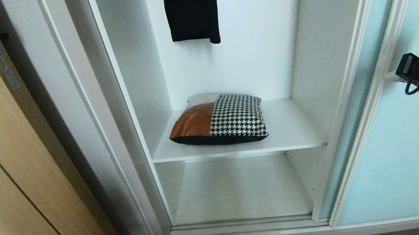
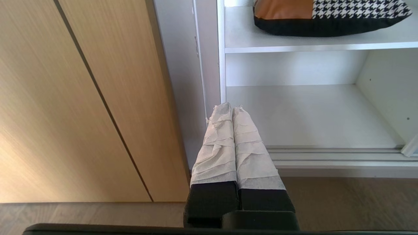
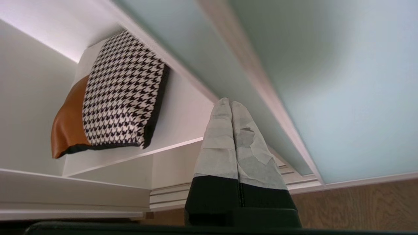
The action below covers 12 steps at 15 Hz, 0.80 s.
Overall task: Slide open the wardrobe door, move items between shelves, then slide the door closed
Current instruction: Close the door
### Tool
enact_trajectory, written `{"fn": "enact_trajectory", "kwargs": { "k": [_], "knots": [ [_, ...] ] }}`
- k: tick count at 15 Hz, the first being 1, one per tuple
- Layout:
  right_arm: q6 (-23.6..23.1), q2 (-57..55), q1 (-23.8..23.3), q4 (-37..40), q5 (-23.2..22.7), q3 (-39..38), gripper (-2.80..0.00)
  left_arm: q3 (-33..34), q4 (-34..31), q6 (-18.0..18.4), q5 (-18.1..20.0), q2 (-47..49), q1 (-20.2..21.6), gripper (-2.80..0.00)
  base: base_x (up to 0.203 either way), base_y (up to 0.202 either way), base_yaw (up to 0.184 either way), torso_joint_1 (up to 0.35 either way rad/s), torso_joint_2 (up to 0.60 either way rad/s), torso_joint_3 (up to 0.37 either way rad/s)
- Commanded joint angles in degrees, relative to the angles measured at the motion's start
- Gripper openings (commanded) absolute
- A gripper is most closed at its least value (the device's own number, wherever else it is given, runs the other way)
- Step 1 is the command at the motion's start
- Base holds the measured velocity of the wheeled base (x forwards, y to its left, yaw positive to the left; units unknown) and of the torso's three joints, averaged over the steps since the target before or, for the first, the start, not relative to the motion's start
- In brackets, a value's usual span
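Observation:
The wardrobe stands open. The sliding wardrobe door (image 1: 414, 142), pale aqua frosted glass in a thin white frame, is over on the right. The cushion (image 1: 219, 120), tan leather and houndstooth with a black underside, lies on the upper white shelf (image 1: 292, 128); the shelf below it (image 1: 240, 188) is bare. My right gripper (image 3: 231, 103) is shut and empty, held up in front of the door's frame (image 3: 251, 75); whether it touches I cannot tell. The cushion (image 3: 120, 91) shows beyond it. My left gripper (image 2: 231, 108) is shut and empty, parked low by the wardrobe's left post.
A black garment (image 1: 190, 10) hangs at the back, above the cushion. A tan wood-grain door (image 1: 10, 181) with dark round hardware stands to the left. The floor track (image 1: 244, 226) runs along the wardrobe's bottom front, with wooden floor (image 3: 359, 205) before it.

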<state>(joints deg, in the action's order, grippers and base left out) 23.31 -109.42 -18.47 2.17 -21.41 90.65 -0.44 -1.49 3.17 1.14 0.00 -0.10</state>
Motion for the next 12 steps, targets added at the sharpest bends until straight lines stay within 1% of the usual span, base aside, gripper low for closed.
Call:
{"fn": "enact_trajectory", "kwargs": {
  "k": [1,6,12],
  "knots": [
    [0.07,0.96,-0.19,0.06,-0.37,-0.68,-2.8,0.0,-0.01,0.0,0.0,0.09,0.01,-2.8,0.0,0.0,0.0,0.0,0.0,0.0],
    [-0.1,0.1,-2.87,-0.14,-0.48,0.48,-2.8,0.0,-0.01,0.0,0.0,0.09,0.01,-2.8,0.0,0.0,0.0,0.0,0.0,0.0],
    [-0.02,-4.05,-2.99,-0.04,-0.13,4.07,-2.8,0.0,-0.01,0.0,0.0,0.09,0.01,-2.8,0.0,0.0,0.0,0.0,0.0,0.0]
  ]
}}
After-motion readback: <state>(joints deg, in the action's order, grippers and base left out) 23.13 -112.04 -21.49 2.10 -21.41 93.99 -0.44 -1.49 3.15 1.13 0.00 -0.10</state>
